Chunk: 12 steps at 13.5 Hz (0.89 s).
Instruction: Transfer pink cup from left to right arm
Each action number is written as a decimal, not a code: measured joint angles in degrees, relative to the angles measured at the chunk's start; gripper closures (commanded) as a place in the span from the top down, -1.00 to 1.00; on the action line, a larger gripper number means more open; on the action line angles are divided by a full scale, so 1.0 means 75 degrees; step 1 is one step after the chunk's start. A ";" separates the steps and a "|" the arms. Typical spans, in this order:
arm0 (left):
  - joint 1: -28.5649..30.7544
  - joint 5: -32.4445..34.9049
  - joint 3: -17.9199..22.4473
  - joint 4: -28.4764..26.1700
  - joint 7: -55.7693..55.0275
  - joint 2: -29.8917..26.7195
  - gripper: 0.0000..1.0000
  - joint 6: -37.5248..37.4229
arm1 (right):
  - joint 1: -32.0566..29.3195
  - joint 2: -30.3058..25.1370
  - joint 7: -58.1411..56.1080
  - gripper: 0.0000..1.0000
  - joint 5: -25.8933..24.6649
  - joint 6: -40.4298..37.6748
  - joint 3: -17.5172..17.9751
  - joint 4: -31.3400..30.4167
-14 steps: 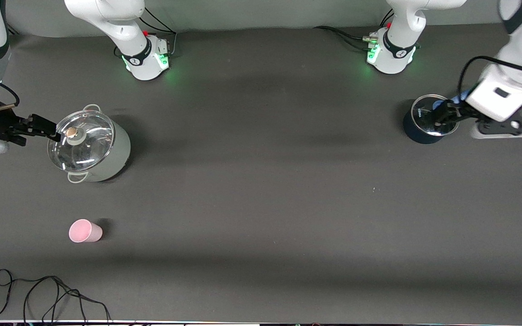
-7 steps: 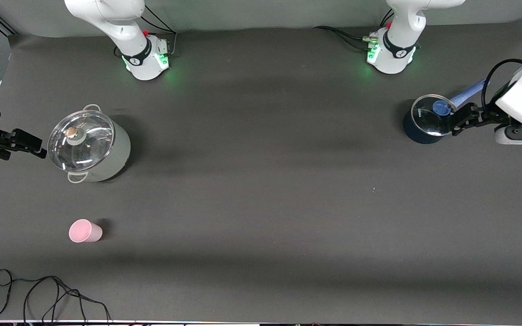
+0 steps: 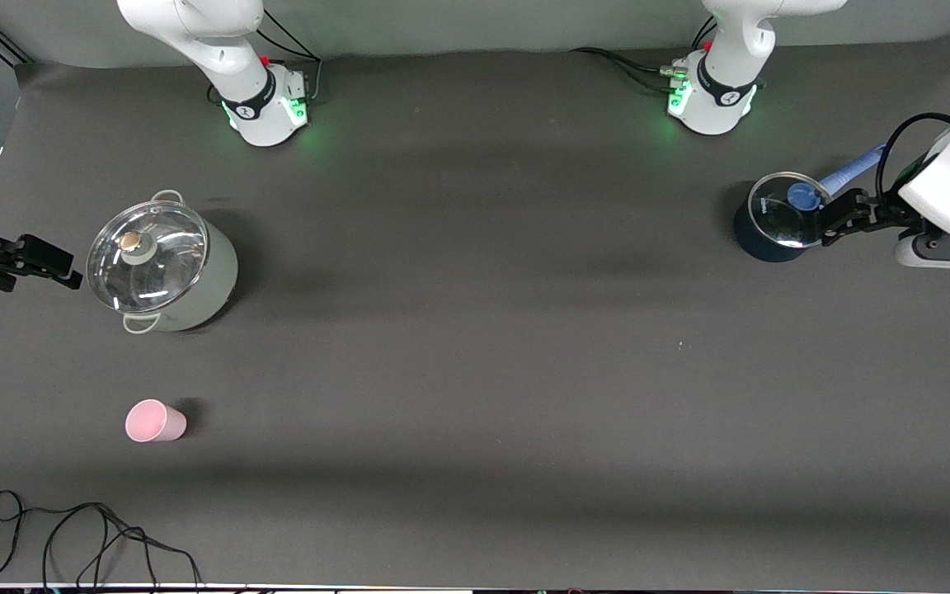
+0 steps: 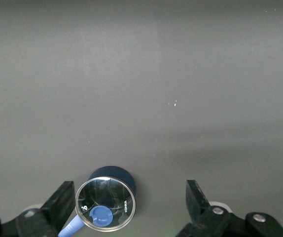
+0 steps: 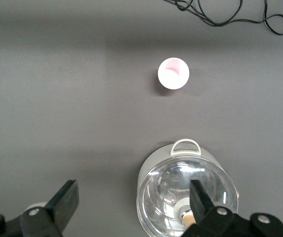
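Near right arm's table end: pink cup (image 3: 155,421) upright, lidded grey pot (image 3: 163,266) farther; black cable (image 3: 87,536) nearer. Right claw (image 3: 50,268) released beside pot; left claw (image 3: 842,216) released beside dark blue lidded pot (image 3: 776,219).

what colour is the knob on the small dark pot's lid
Blue. The knob sits on the glass lid of the small dark pot; it shows best in the front view.

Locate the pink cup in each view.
Front view: small pale-pink plastic cup on the table, nearer the camera than the lidded grey metal pot.
Left wrist view: not in it.
Right wrist view: cup seen from above.
Shared landmark: grey pot.
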 measured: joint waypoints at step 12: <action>0.0048 0.0004 0.0019 0.0015 0.0312 0.0030 1.00 0.0001 | 0.0193 0.0001 0.0000 0.99 0.0000 -0.0088 -0.0236 0.0136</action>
